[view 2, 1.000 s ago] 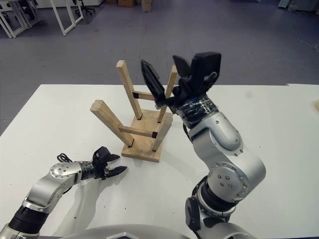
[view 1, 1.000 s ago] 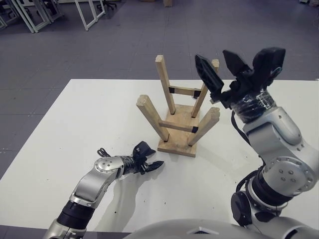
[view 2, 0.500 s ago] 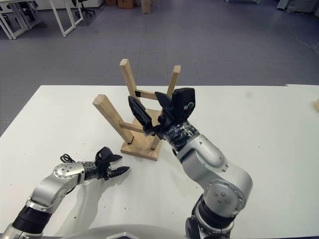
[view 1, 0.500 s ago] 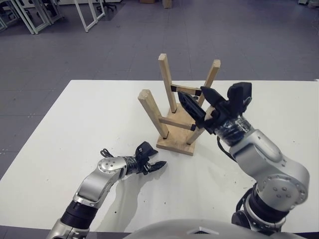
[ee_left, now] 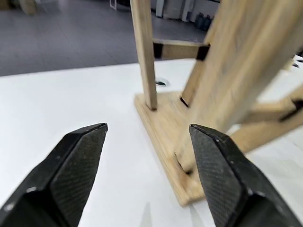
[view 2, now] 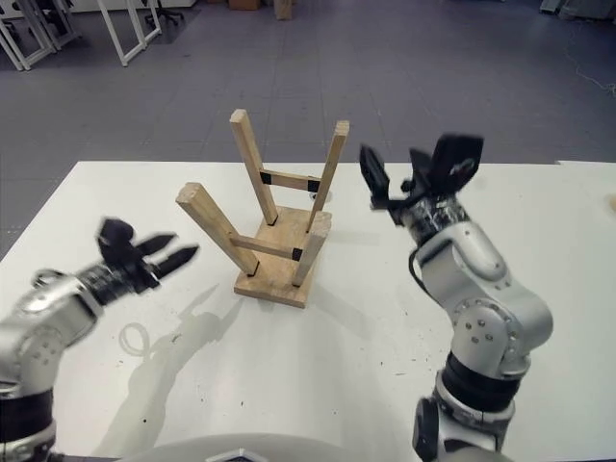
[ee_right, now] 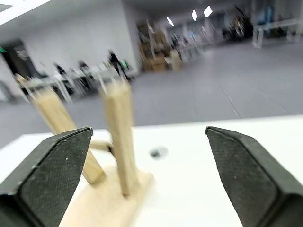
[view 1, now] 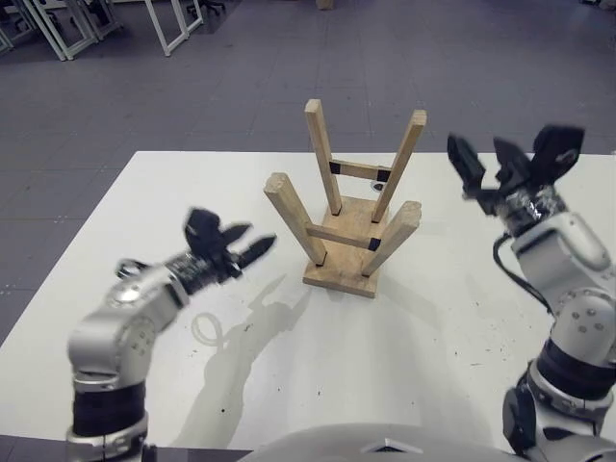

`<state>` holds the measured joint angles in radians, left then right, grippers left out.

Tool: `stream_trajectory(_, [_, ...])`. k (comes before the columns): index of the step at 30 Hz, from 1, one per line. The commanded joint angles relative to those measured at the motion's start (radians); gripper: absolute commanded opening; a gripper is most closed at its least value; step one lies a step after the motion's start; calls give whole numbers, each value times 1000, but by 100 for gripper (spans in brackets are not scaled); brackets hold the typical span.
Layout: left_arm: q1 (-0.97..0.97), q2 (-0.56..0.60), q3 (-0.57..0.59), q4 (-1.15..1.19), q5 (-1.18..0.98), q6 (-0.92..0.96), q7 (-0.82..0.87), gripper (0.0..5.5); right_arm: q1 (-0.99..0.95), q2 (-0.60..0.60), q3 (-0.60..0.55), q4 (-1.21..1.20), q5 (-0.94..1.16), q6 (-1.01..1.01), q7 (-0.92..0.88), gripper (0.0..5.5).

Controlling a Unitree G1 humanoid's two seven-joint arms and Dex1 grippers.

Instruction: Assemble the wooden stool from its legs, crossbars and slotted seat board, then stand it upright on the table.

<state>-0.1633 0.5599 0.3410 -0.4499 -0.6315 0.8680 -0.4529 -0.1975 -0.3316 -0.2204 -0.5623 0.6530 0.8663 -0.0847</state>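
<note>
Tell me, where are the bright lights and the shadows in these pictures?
Right wrist view: bright ceiling lights glow in the hall behind the stool. Left eye view: the stool throws only a soft, faint shadow on the white table, so the light there looks even, with no glare spot.

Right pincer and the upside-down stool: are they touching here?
Apart. The left eye view shows the open right pincer off to the right of the stool, with bare table between them.

Bright, even light from ceiling lamps (ee_right: 208, 10); the stool (view 1: 348, 262) throws a faint, soft shadow on the table (view 1: 433, 327).
</note>
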Motion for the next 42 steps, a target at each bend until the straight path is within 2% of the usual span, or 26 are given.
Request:
stream_trajectory(1, [-277, -51, 59, -67, -93, 120, 206, 274, 166, -17, 173, 82, -155, -84, 70, 444])
stream_trajectory(3, [-399, -119, 31, -78, -123, 153, 305, 268, 194, -11, 258, 108, -204, -106, 110, 444])
stream_trajectory(6, [-537, -226, 0, -29, -155, 167, 404, 268, 224, 14, 309, 126, -250, -135, 131, 444])
stream_trajectory(12, [-537, -322, -12, 4, -236, 243, 490, 268, 229, 43, 317, 134, -296, -157, 155, 444])
stream_trajectory(14, [-530, -332, -28, 12, -229, 239, 497, 268, 224, 59, 321, 130, -309, -154, 158, 444])
stream_trajectory(17, [-644, -339, 19, 32, -242, 138, 497, 268, 218, 80, 320, 131, -322, -162, 160, 444])
stream_trajectory(19, [-764, -300, 61, 35, -259, 41, 460, 268, 210, 85, 311, 133, -329, -165, 164, 444])
stream_trajectory(21, [-796, -252, 65, 25, -283, 46, 444, 268, 207, 88, 305, 132, -334, -165, 170, 444])
stream_trajectory(24, [-605, -266, -6, -1, -292, 120, 465, 268, 212, 93, 298, 124, -341, -161, 180, 444])
stream_trajectory(28, [-190, -289, -280, 54, -117, 60, 397, 268, 197, 98, 281, 122, -340, -151, 189, 444])
stream_trajectory(30, [-109, -282, -368, 57, -62, 18, 361, 268, 184, 102, 272, 130, -338, -146, 192, 444])
stream_trajectory(31, [-106, -266, -375, 48, -48, 6, 346, 268, 185, 106, 269, 129, -339, -146, 190, 444])
stream_trajectory(36, [-251, -183, -257, 15, -87, -1, 306, 268, 209, 127, 276, 113, -347, -143, 185, 444])
stream_trajectory(40, [-547, -114, -36, 16, -359, 81, 332, 268, 151, 87, 242, 159, -360, -160, 216, 444])
stream_trajectory(42, [-636, -55, 37, 56, -408, 99, 355, 268, 89, 75, 266, 163, -365, -150, 240, 444])
